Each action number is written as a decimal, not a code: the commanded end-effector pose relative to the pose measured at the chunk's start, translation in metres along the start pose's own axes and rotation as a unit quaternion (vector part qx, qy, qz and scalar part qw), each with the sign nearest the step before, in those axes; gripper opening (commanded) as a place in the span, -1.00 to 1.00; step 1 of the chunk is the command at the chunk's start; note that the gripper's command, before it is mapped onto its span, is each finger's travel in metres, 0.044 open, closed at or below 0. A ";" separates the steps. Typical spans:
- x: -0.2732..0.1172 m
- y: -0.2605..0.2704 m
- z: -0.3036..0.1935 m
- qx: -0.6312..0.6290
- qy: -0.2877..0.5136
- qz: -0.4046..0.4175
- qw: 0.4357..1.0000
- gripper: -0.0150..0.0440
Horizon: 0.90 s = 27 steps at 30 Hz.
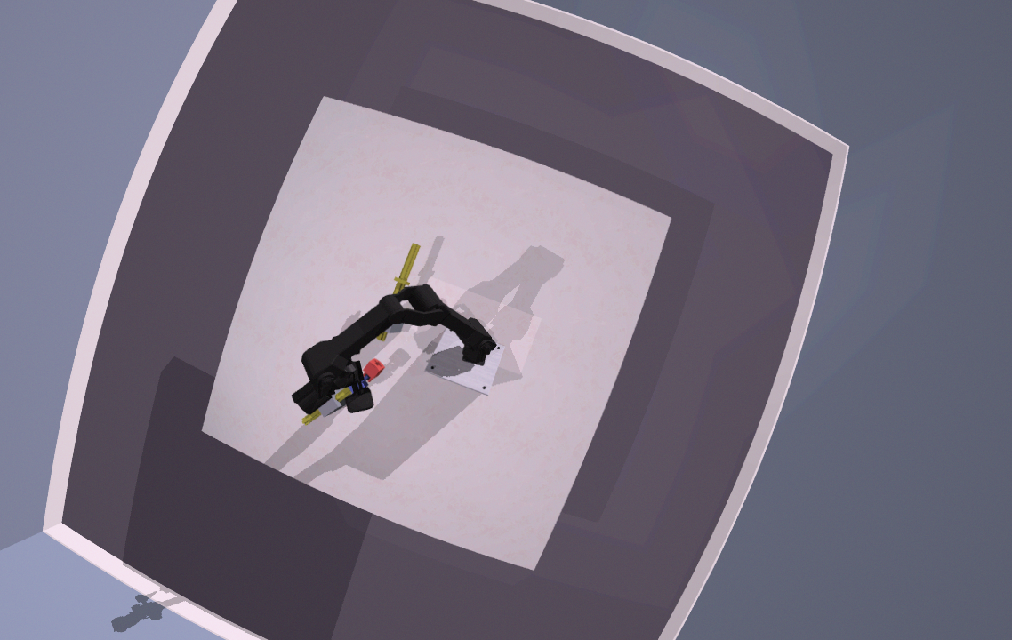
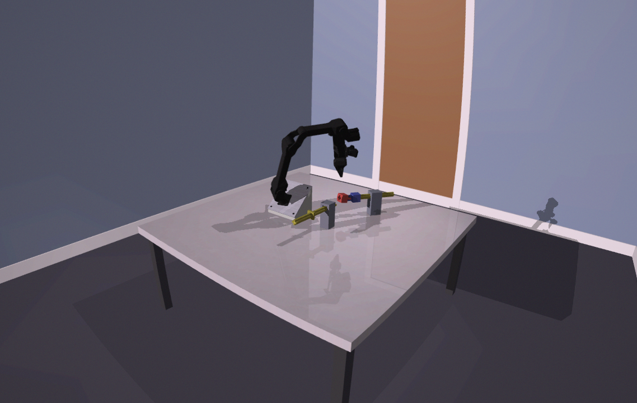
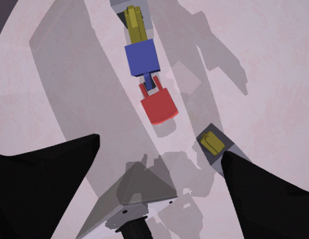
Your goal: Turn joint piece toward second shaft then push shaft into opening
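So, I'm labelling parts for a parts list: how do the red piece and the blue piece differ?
The red piece has two prongs, while the blue piece has one tongue, reaching between them. The blue piece sits directly on the end of a yellow shaft; the red piece is at the blue piece's far side from that shaft. Both have blocky bodies.

The black arm point(image 1: 370, 324) point(image 2: 290, 145) arches up from its foot and bends over at the top in the exterior view. Its gripper point(image 2: 341, 175) point(image 3: 162, 150) points down near the middle of that frame, fingers wide apart with nothing between them; they enter from the wrist view's lower left and lower right.
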<state>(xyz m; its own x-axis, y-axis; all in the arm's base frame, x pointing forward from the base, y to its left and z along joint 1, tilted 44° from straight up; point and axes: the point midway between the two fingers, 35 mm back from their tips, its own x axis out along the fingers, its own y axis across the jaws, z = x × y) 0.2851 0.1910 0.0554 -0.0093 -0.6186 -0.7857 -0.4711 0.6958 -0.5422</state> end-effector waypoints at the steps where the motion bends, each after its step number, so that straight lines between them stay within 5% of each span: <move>1: 0.003 -0.004 -0.006 0.040 0.008 -0.001 0.999 1.00; 15: 0.027 -0.028 -0.037 0.263 0.039 -0.032 0.963 1.00; 27: 0.030 -0.029 -0.039 0.321 0.041 -0.039 0.945 1.00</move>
<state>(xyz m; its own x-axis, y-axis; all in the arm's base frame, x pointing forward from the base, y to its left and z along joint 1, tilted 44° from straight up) 0.2643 0.1405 0.0607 -0.0763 -0.6782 -0.7309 0.0926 0.7250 -0.6825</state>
